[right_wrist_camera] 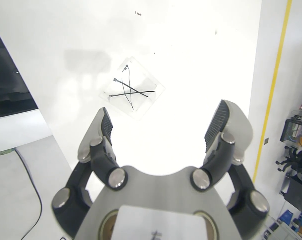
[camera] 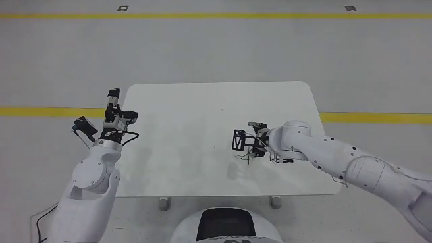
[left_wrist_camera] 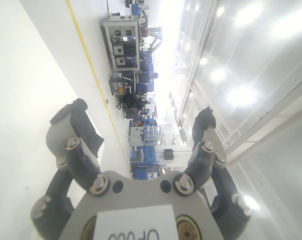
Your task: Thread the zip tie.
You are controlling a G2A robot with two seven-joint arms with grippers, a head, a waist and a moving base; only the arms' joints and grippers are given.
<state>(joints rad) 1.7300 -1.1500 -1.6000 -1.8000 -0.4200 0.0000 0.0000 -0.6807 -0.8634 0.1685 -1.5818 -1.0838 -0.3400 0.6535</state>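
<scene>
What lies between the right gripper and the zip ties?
Bare table, then the clear tray edge, between right gripper and zip ties; right wrist view shows it.

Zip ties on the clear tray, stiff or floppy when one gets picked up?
The zip ties are probably bendy, not rigid: one lies in a curve. Thin strips, so likely very light and may skid on the clear tray if nudged. They lie crossed, so lifting one could drag another.

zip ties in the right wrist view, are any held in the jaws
No, the jaws stand open and empty, and the four zip ties lie crossed on a clear tray.
</scene>
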